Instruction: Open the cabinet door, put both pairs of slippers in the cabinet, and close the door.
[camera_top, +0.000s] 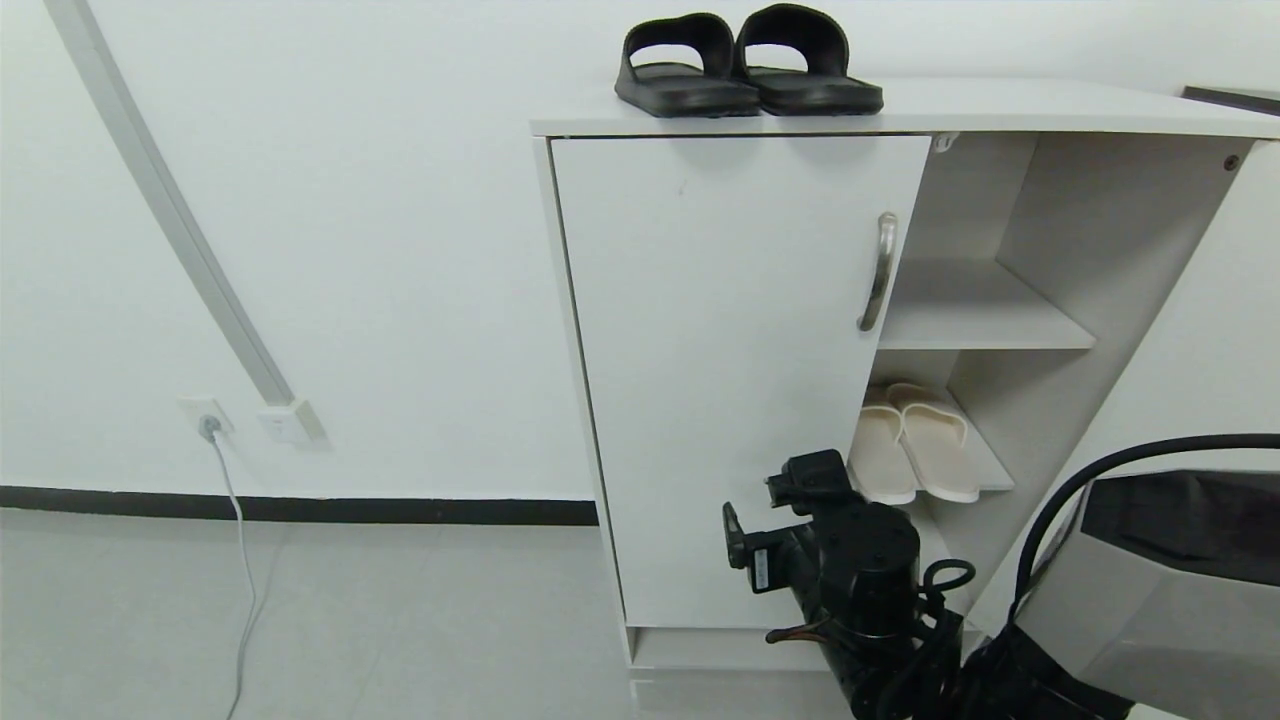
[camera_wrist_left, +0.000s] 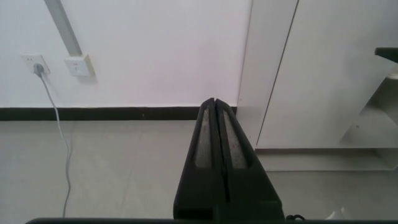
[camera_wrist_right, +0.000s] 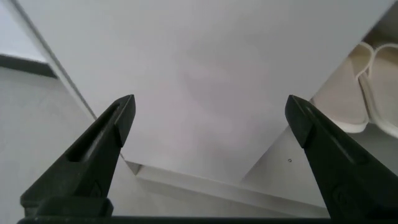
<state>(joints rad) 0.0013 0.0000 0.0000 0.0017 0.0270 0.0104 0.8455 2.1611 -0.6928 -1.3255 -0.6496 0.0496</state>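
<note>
low by the cabinet (camera_top: 720, 380), right gripper (camera_wrist_right: 211, 109) gapes wide, left gripper (camera_wrist_left: 215, 102) pressed together.

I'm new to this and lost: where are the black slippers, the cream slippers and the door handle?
black slippers (camera_top: 748, 82), head view, where the pair meets.
cream slippers (camera_top: 935, 440), head view, one slipper's strap.
door handle (camera_top: 879, 272), head view, mid-bar.

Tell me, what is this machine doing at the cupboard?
A robot is putting slippers into the cabinet. Its right door stands open, and the white slippers lie on a lower shelf inside. The black slippers are on the cabinet's top, not yet stowed. The right gripper, open and empty, is low in front of the closed door; the left gripper is shut on nothing.
</note>
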